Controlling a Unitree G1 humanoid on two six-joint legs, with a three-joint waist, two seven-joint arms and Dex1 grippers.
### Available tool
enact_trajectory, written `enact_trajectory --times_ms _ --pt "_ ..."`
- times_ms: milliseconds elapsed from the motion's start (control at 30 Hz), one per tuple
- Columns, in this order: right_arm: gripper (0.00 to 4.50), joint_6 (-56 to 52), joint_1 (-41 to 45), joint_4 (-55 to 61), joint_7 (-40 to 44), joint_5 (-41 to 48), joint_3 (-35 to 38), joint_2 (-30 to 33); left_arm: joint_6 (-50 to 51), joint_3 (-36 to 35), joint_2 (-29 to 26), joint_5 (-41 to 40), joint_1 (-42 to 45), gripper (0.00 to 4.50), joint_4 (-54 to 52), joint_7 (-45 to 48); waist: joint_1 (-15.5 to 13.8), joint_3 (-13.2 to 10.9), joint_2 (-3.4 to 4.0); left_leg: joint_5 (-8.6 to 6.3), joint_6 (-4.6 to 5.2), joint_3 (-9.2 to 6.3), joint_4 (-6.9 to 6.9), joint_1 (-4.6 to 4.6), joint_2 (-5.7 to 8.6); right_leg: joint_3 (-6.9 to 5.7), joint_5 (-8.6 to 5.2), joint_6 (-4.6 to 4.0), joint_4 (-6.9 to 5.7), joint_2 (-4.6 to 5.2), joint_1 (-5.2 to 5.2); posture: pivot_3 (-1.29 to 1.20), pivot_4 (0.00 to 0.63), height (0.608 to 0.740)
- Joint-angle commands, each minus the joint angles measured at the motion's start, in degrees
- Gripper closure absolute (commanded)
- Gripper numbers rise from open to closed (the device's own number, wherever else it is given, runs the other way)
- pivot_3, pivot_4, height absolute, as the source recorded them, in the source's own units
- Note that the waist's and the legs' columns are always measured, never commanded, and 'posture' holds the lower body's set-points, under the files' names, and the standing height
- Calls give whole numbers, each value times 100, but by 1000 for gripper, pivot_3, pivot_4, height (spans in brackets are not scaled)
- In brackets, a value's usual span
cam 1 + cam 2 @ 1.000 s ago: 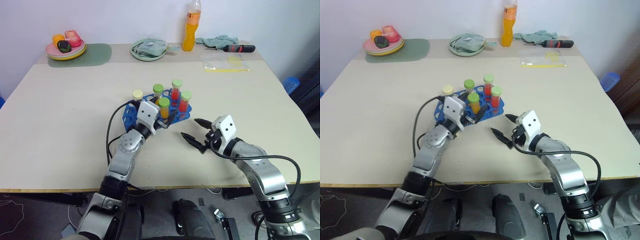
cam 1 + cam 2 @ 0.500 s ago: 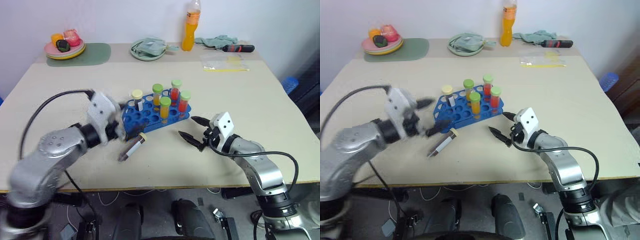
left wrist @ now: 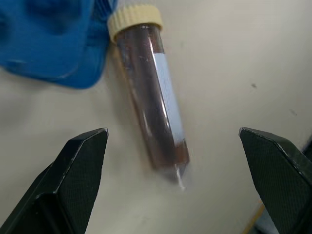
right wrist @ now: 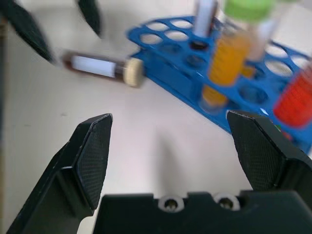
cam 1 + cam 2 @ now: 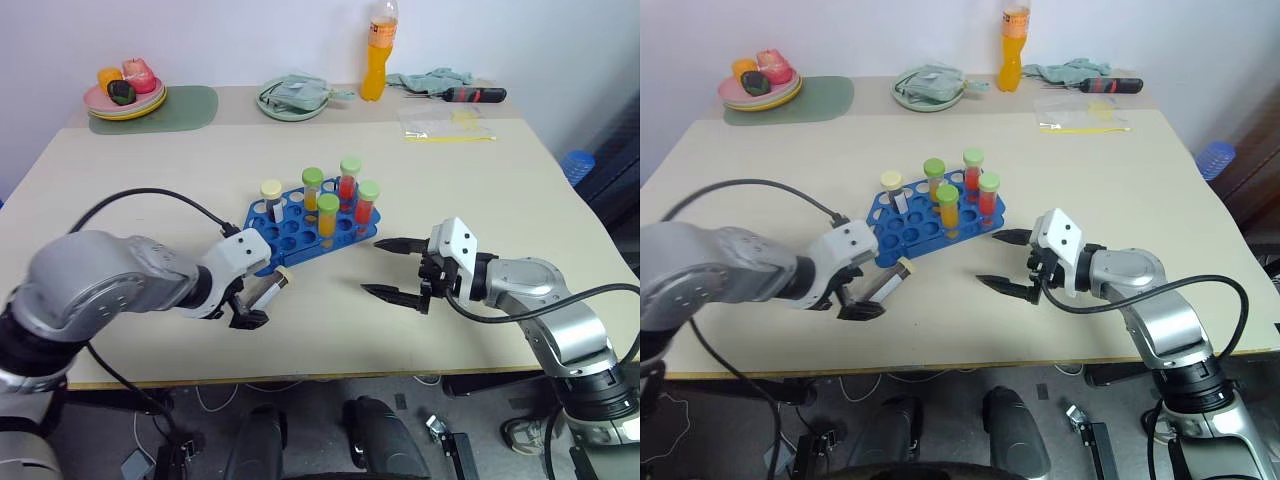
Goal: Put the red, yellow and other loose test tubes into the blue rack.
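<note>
The counter (image 5: 150,190) is a wide beige top. At its far edge sit a green mat (image 5: 185,105) with a plate of fruit (image 5: 125,95), a second plate holding a crumpled cloth (image 5: 296,98), an orange drink bottle (image 5: 377,55), a screwdriver (image 5: 470,95) and a clear plastic bag (image 5: 450,124).

The blue rack (image 5: 300,228) stands near the middle of the counter. Five capped tubes stand upright in it: a pale-capped one (image 5: 271,197) on its left side, two orange-filled ones with green caps (image 5: 328,215) and two red-filled ones with green caps (image 5: 367,203).

The left pincer (image 5: 245,300) points down at the counter just in front of the rack, fingers wide apart and holding nothing. Between them, a loose dark tube (image 3: 153,112) with a cream cap and white label lies flat on the counter, its cap just beside the rack's front edge.

The right pincer (image 5: 392,268) hovers to the right of the rack, roughly level, fingers spread and empty.
</note>
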State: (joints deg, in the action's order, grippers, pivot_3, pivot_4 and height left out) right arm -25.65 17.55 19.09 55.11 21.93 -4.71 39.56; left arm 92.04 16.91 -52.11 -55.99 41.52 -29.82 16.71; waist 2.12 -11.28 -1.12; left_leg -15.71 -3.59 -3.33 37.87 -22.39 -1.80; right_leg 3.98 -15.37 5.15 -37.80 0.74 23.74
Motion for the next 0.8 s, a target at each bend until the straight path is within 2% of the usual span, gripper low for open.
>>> enact_trajectory --times_ms 33,267,300,367,500,533,667,800 --pt "341 -80 -96 396 -53 136 79 16 46 127 423 -343 215 60 398 -831 -4 -1 -2 0 0 -1 1 -2 0 0 0 0 0 1 1 0 150 740" --pt "341 -130 -318 605 -219 72 36 -30 46 245 1022 -1019 246 60 892 -2205 14 -1 -1 0 0 0 4 -3 1 1 0 0 -5 3 3 0 150 740" --pt "341 -144 -317 619 -237 79 31 -37 46 282 1036 -1098 252 569 903 -2341 17 0 0 0 0 0 4 -2 2 1 0 0 -6 3 3 0 150 740" --pt "341 -164 -283 623 -261 97 22 -53 46 367 1001 -1176 281 1190 920 -2579 16 0 -1 0 -1 0 4 -1 2 2 0 0 -8 3 3 0 150 740" --pt "341 -146 -222 574 -271 85 -4 -64 46 351 950 -1480 304 3259 998 -2857 11 0 -1 1 -1 1 4 -1 4 2 0 0 -8 5 3 0 150 740" --pt "341 -131 -205 560 -271 79 -9 -65 46 332 904 -1562 303 3615 980 -2883 11 0 -1 1 -1 1 4 -1 4 2 0 0 -8 5 3 0 150 740" --pt "341 -146 -144 520 -291 91 23 -55 46 182 787 -1527 278 3615 594 -2756 18 0 -1 1 -1 1 4 -1 4 2 0 0 -8 4 4 0 150 740" --pt "341 -196 -244 435 -404 82 218 25 -883 -77 511 -693 34 3615 -552 -2107 13 0 -1 1 -2 2 4 -3 4 2 0 0 -7 5 4 0 150 740"
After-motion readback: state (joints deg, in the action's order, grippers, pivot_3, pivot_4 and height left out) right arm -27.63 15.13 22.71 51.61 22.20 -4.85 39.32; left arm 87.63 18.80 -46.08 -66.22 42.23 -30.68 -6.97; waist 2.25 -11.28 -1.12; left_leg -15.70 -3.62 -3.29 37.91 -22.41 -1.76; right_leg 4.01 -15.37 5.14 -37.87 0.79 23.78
